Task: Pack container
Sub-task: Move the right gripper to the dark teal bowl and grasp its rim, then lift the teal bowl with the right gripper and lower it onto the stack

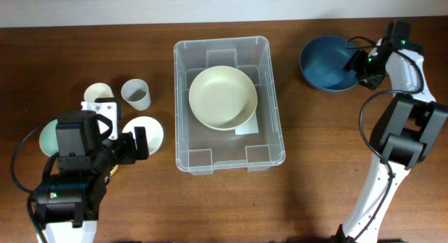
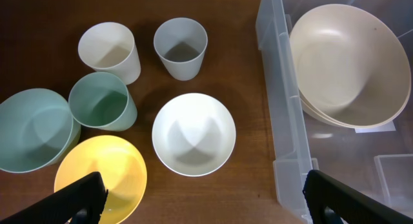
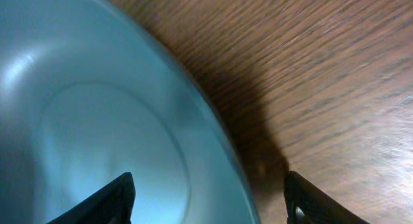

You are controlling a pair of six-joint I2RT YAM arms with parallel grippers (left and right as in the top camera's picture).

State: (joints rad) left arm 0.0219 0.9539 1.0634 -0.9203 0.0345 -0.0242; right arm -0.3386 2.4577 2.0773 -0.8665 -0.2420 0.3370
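Note:
The clear container [image 1: 231, 157] stands mid-table and holds stacked cream bowls [image 1: 222, 97]; both also show in the left wrist view, container [image 2: 284, 133] and bowls [image 2: 352, 62]. A dark blue bowl [image 1: 325, 63] sits at the back right. My right gripper [image 1: 360, 66] is open, its fingers straddling that bowl's right rim; in the right wrist view the gripper [image 3: 210, 204] has one finger inside the blue bowl [image 3: 97, 121] and one outside it. My left gripper [image 2: 206, 208] is open and empty above the table, just in front of a white bowl [image 2: 193, 133].
Left of the container stand a white cup [image 2: 110, 51], a grey cup [image 2: 181, 47], a green cup [image 2: 102, 101], a green bowl [image 2: 32, 128] and a yellow bowl [image 2: 100, 179]. The table is brown wood [image 1: 315, 166].

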